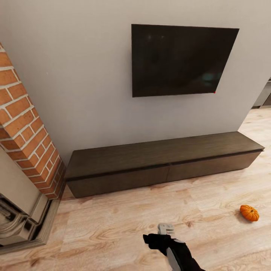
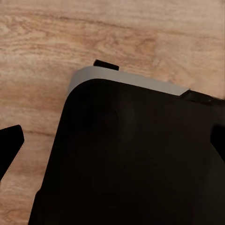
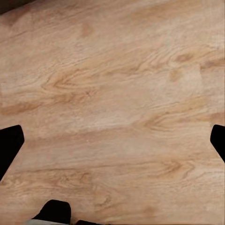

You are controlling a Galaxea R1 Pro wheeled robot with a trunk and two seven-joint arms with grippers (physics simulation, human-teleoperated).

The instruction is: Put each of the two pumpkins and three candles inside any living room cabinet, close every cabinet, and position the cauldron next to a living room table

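A pale grey wall (image 1: 75, 75) fills the back of the head view, with plank wood floor (image 1: 113, 226) below it; a black TV (image 1: 180, 60) hangs on the wall; at the left stands a red-brick fireplace (image 1: 22, 124) with a grey surround at its foot. Under the TV runs the long dark-brown cabinet (image 1: 162, 162), set against the wall, its front panels shut. One orange pumpkin (image 1: 249, 212) lies on the floor in front of the cabinet's right end, apart from it — nothing touches it. At the bottom of the head view the right arm reaches in, its gripper (image 1: 165, 229) low over bare floor, well to the left of the pumpkin; in the right wrist view the fingers (image 3: 9, 145) stand wide apart with only planks between them — nothing held. In the left wrist view a dark rounded body with a grey edge (image 2: 131, 154) blocks most of the floor; two black fingertips show, one at each side edge, wide apart.
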